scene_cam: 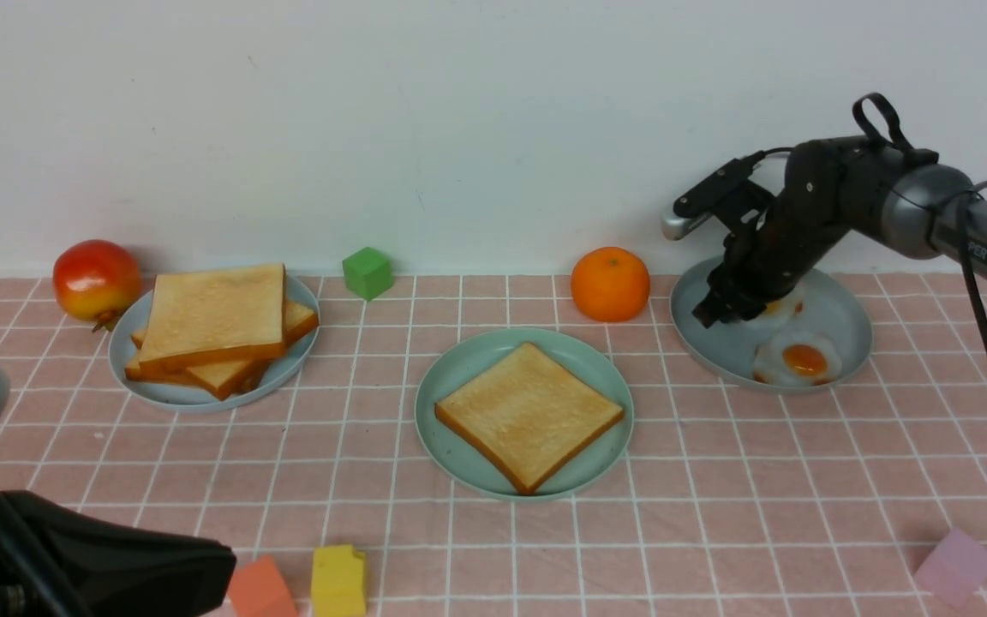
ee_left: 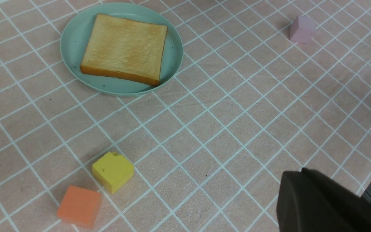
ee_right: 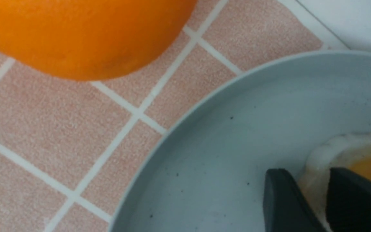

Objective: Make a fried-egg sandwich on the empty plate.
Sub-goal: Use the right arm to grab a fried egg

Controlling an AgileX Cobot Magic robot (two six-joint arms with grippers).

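Left gripper (scene_cam: 224, 570): shut, holding nothing, near left. Right gripper (scene_cam: 703, 319) stood part-open astride the far egg's (scene_cam: 774, 310) edge, apparently ungripped; a shallow, level pinch clear of the yolk was advisable

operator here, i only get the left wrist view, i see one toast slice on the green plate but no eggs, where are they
Observer: Two fried eggs lie on the grey-blue plate beyond the green plate, on the robot's right.
Operator: and the right gripper, is it there
Observer: Yes, the right gripper is at the farther egg, its fingertips apart.
Operator: where's the rest of the toast
Observer: Stacked on the other grey-blue plate, on the robot's left, beside a red and yellow fruit.
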